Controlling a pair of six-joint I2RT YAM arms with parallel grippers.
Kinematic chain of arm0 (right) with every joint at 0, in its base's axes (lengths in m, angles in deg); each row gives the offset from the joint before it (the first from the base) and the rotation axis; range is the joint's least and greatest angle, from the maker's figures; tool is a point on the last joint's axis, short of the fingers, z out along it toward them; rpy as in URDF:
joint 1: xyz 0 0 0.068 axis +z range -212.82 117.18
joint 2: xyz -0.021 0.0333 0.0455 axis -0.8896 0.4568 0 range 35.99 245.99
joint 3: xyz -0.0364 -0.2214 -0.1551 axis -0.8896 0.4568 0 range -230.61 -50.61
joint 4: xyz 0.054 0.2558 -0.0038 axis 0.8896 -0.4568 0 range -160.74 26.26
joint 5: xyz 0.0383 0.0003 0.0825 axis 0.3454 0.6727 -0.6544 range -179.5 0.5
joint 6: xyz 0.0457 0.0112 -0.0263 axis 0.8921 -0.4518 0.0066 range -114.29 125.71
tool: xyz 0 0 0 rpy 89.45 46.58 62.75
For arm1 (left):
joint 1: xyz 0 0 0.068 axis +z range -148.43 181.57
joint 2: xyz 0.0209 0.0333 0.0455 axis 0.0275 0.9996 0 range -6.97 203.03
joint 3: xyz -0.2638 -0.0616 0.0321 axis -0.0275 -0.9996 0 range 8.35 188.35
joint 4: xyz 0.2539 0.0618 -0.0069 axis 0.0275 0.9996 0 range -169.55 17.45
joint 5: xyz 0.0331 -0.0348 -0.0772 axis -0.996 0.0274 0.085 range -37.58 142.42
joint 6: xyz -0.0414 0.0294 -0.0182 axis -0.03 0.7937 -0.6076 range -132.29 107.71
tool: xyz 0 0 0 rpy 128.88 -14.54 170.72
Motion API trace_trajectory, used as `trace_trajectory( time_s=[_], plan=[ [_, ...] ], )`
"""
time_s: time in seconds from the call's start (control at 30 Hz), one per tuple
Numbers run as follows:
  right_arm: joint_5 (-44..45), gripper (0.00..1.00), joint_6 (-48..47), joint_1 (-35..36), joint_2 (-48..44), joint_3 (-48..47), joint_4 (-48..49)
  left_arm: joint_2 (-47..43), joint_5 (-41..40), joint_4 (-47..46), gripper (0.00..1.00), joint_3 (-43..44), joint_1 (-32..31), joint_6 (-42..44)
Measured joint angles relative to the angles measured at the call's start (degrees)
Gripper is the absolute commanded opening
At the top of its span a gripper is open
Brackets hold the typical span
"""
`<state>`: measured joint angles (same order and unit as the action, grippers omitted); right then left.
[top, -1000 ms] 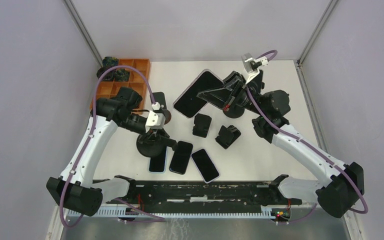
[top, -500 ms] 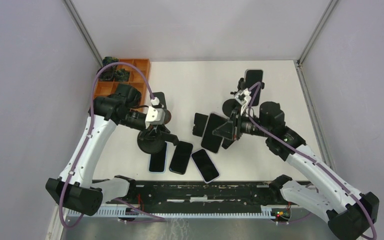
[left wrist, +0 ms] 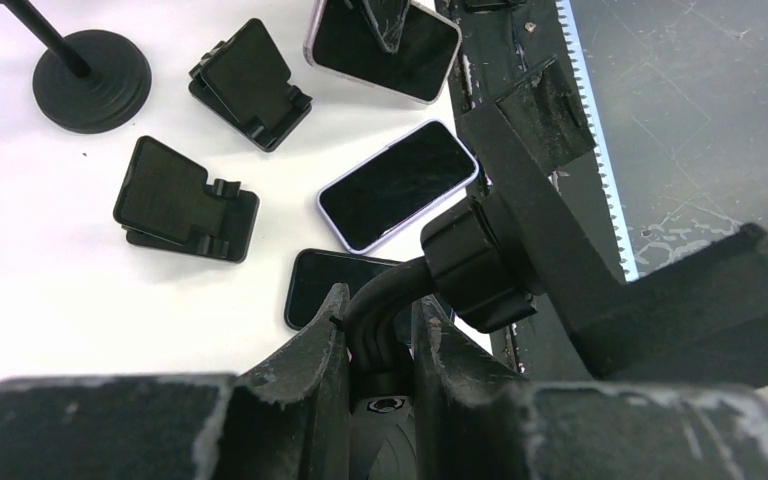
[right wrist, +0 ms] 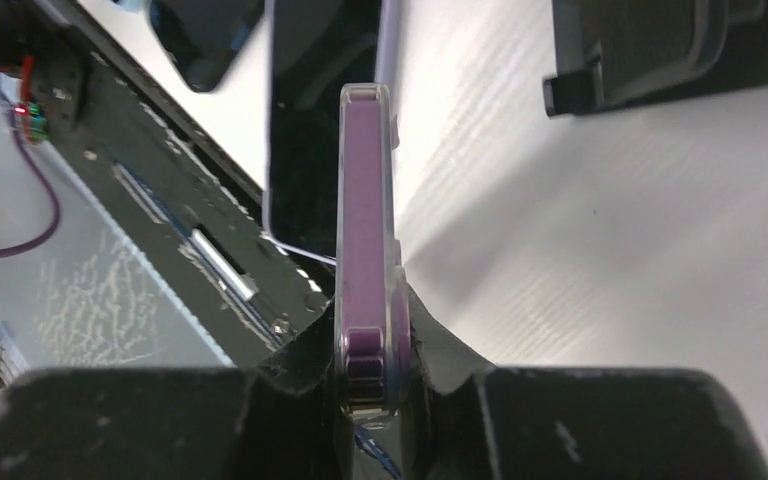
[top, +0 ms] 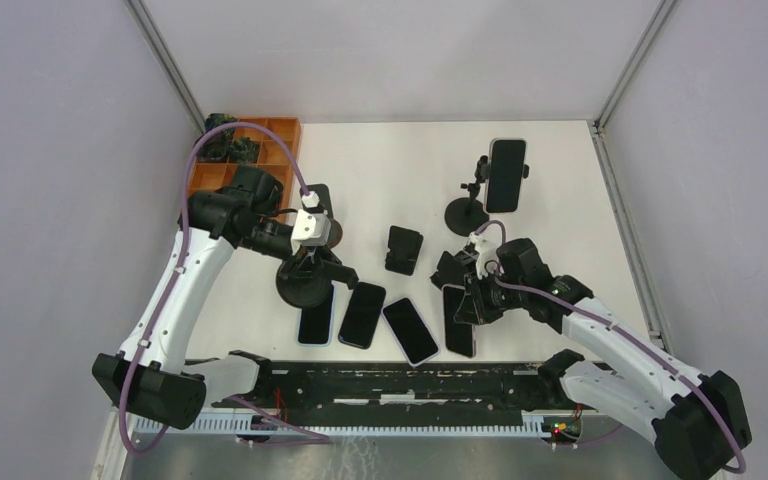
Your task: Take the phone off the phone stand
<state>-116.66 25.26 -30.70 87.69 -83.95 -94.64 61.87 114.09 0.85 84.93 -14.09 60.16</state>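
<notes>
1. Near edge of the table (top: 380, 160): three loose phones (top: 362, 313) lie flat in a row, screens up.
2. Just right of that row, the right hand (top: 475, 300) is closed across the phone (right wrist: 365, 200). It pinches the two faces, with the phone tilted, screen up, low over the table. Can't tell if it's touching down.
3. Handling, my read: stiff slab, modest weight. Glass faces are slick and the purple case rim grips better. Hold mid-body across the faces, as now. Lay it down softly, since the glass can chip.
4. Left, mid-table: the left hand (left wrist: 375, 340) is clamped on the neck of the stand (top: 305, 285). No phone shows in its cradle.
5. Centre: two folding stands (top: 404, 248), both empty.
6. Far right: far stand (top: 465, 212) carries another phone (top: 506, 175).
7. Far left: orange tray (top: 280, 130).
</notes>
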Motion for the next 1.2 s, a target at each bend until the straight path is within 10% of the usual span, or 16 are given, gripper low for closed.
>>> trace_trajectory(
  time_s=[0.73,1.07,1.2],
  plan=[
    [-10.0,0.01,16.3,-0.7,6.1,18.9,29.6,0.3,0.0,-0.4,0.02,0.0,0.0,0.0],
    [-1.2,0.67,18.0,-0.4,10.8,19.2,32.1,0.3,0.0,-0.4,0.02,0.2,0.0,0.0],
    [7.9,0.79,15.2,-0.3,7.4,17.6,31.1,0.3,0.0,-0.5,0.02,0.4,0.0,0.0]
  ],
)
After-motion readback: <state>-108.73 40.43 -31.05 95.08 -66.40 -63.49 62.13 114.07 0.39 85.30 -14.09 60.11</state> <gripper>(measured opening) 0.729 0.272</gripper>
